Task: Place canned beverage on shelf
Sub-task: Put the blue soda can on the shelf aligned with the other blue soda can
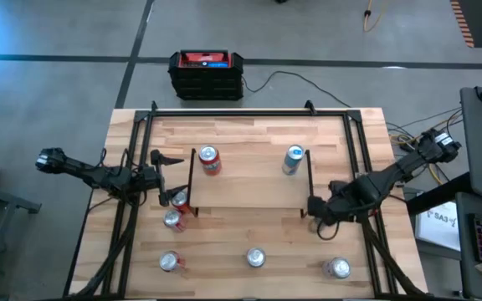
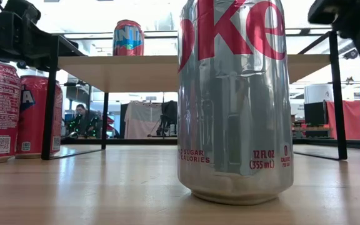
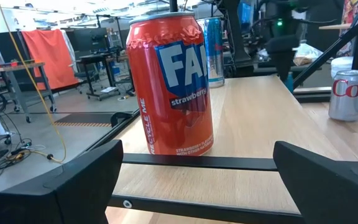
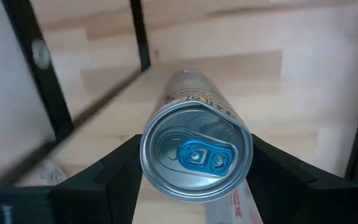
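The right tool point(image 1: 318, 219) sits just off the shelf's point(image 1: 245, 180) right front leg, its fingers clamped on a slim silver can point(image 4: 196, 152) with a blue tab, so the step in hand looks like carrying that can up to the board. The left tool point(image 1: 159, 177), fingers spread wide and empty, faces the red strawberry can point(image 3: 169, 84) already standing on the shelf's left end. Next the right arm needs to lift clear of the counter point(image 1: 249, 234), pass over the shelf edge, and set the can upright on bare board.

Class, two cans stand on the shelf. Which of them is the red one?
The strawberry Fanta can, at the shelf's left end in the high view. The other can on the shelf, at its right end, is silver and blue.
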You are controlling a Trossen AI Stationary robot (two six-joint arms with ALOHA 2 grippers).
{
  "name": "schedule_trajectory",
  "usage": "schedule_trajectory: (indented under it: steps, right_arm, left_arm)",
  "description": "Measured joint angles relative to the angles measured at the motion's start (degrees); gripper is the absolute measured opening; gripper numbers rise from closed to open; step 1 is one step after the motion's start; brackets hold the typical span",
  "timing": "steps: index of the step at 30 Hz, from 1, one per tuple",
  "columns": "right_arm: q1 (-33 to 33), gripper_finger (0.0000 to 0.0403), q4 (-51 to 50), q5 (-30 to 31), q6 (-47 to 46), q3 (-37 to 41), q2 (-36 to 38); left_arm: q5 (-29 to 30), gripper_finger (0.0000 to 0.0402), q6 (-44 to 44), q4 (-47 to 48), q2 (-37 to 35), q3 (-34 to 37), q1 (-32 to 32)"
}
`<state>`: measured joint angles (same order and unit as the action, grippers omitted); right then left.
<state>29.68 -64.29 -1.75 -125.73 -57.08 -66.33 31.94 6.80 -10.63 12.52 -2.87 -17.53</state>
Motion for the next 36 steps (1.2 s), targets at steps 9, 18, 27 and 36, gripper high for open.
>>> schedule_trajectory:
  steps: [9,18,27,36]
  right_arm:
    - [5.9,0.0243,-2.8,1.5,-3.3,-8.0,-9.6]
    - [6.0,0.0242,-16.4,4.2,3.5,-26.3,-25.6]
    - [5.8,0.024,-22.4,8.7,6.5,-41.0,-34.1]
    - [5.1,0.0241,-25.0,8.8,10.4,-49.4,-36.0]
  left_arm:
    - [0.0,0.04,0.0,0.1,0.0,0.0,0.0]
    - [0.0,0.04,0.0,0.1,0.0,0.0,0.0]
    - [0.0,0.04,0.0,0.1,0.0,0.0,0.0]
    - [0.0,0.04,0.0,0.1,0.0,0.0,0.0]
